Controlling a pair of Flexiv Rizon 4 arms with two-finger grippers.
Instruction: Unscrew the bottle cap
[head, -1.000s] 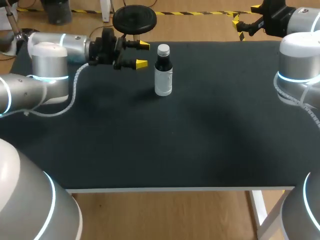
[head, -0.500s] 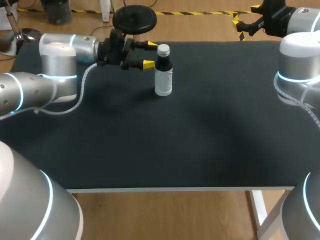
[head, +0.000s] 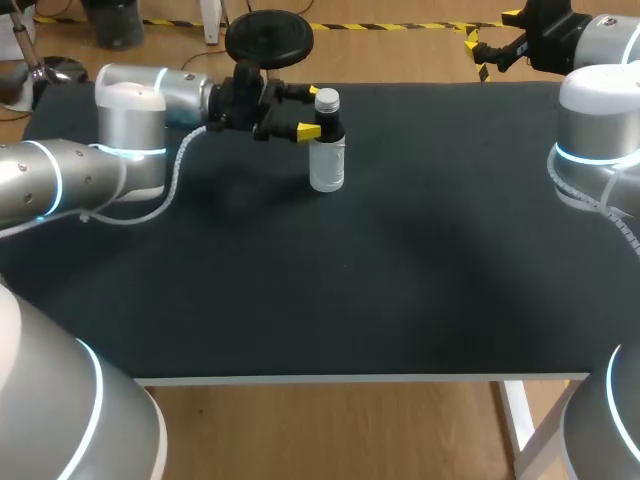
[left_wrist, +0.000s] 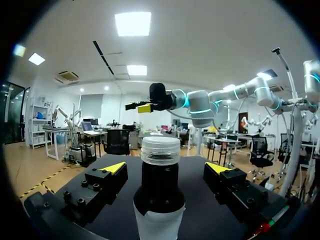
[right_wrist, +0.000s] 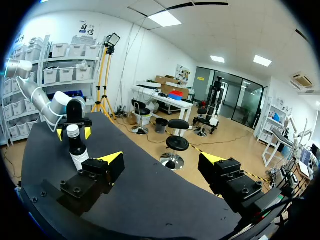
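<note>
Where the black tabletop (head: 400, 280) neared its far edge, a dark, white-labelled bottle (head: 327, 150) stood upright, pale ribbed cap (head: 326, 99) on. Left hand (head: 306, 111) was open, fingers (left_wrist: 107, 177) flanking its neck without touching. Right hand (head: 490, 32) hung open farther off.

The dark round bottle (head: 327, 160) has a white label and a pale grey ribbed cap (head: 326, 99). The tabletop (head: 400, 250) is plain black; the left gripper (head: 308, 111) is black with yellow tips.

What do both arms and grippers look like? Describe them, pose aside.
Both arms, left arm and right arm, are rounded silver-grey segments with glowing light-blue rings and a white coiled cable alongside. The left gripper and right gripper are blocky black, bolted, with two yellow-tipped fingers.
</note>
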